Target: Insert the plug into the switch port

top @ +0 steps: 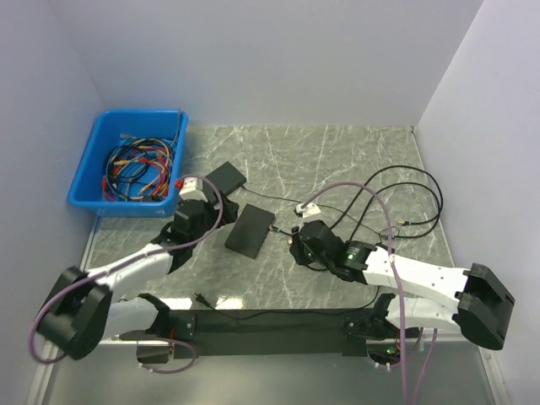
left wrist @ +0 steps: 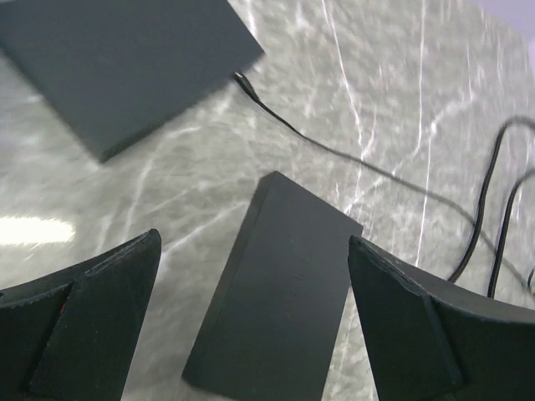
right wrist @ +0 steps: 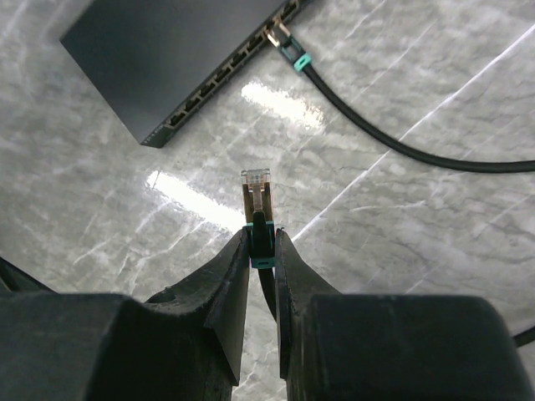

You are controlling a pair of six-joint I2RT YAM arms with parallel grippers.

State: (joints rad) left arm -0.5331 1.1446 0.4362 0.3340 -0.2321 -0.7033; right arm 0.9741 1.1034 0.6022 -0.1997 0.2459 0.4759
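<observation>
Nearest the arm bases, the right gripper has its 2 fingers pressed together on the teal boot of the plug. The plug's clear tip sticks out past the fingertips and points across the table towards the switch. The plug is held above the marbled surface, apart from the switch, with a strip of bare table between them. The switch lies flat, and its row of ports runs along the edge that faces this gripper. Partway along that row, a second plug, also teal-booted, sits at 1 port, and its black cable trails away to the right. On the other side of the switch, the left gripper hangs low with its fingers spread wide and nothing between them; the switch's dark top shows in the gap below. Just beyond lies a separate black box with a thin lead at its corner. Farthest off, at the back left, a blue bin holds a tangle of patch cables.
</observation>
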